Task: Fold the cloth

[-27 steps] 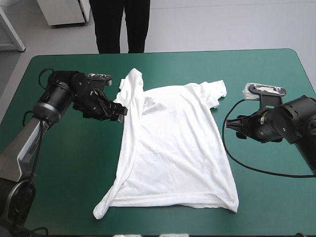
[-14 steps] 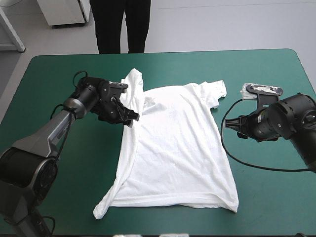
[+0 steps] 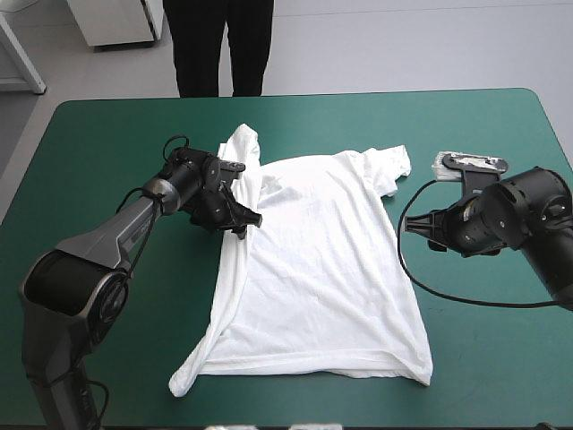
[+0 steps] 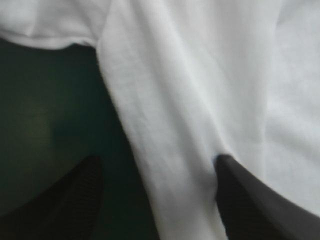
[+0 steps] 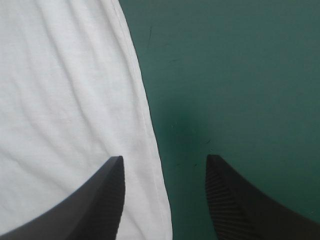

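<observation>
The white T-shirt (image 3: 313, 269) lies spread flat in the middle of the teal-green table, its left side folded inward into a long strip. My left gripper (image 3: 243, 217) is open and low over that left edge near the sleeve; in the left wrist view (image 4: 157, 165) the T-shirt's folded edge (image 4: 170, 100) runs between the black fingers. My right gripper (image 3: 414, 229) stands open at the T-shirt's right side, just below the right sleeve. In the right wrist view (image 5: 165, 162) the T-shirt's side edge (image 5: 142, 105) passes between the fingers, one over cloth, one over bare table.
Bare teal-green cover (image 3: 116, 296) stretches on both sides of the T-shirt and along the front edge. The T-shirt's lower left corner (image 3: 183, 383) trails toward the front edge.
My left gripper has moved right, from beside the left sleeve onto the T-shirt's folded left edge. The right gripper has edged slightly toward the T-shirt. The T-shirt has not shifted.
</observation>
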Robot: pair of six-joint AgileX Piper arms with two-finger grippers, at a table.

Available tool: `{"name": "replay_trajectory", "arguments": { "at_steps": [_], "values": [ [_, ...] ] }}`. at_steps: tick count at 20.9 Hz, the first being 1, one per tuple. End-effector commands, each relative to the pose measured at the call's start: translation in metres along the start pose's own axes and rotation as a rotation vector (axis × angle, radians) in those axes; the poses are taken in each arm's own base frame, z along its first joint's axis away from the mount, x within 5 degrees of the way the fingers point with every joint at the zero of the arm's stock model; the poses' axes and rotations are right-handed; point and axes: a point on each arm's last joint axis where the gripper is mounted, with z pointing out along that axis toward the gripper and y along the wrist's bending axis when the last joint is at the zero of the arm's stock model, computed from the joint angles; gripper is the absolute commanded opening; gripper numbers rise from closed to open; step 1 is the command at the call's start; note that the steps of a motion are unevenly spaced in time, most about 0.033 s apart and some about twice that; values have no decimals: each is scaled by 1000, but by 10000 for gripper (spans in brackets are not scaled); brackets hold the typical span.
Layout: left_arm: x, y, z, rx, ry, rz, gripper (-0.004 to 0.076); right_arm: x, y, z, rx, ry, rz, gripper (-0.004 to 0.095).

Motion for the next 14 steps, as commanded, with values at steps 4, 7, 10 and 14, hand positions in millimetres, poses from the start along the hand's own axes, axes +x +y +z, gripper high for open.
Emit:
{"name": "replay_trajectory", "arguments": {
  "at_steps": [4, 7, 10, 14],
  "values": [
    [-5, -4, -3, 18, -44, -13, -3, -5, -2, -13, -11, -64, -39, 468],
    [-4, -3, -3, 17, -30, -13, -10, -7, 6, -3, -61, -16, -95, 468],
    [-3, -3, -4, 16, -21, -12, -10, -26, 24, 21, -115, 36, -130, 469],
    [-2, -4, -4, 18, -13, -14, -10, -56, 38, 58, -80, 58, -177, 529]
  ]
}}
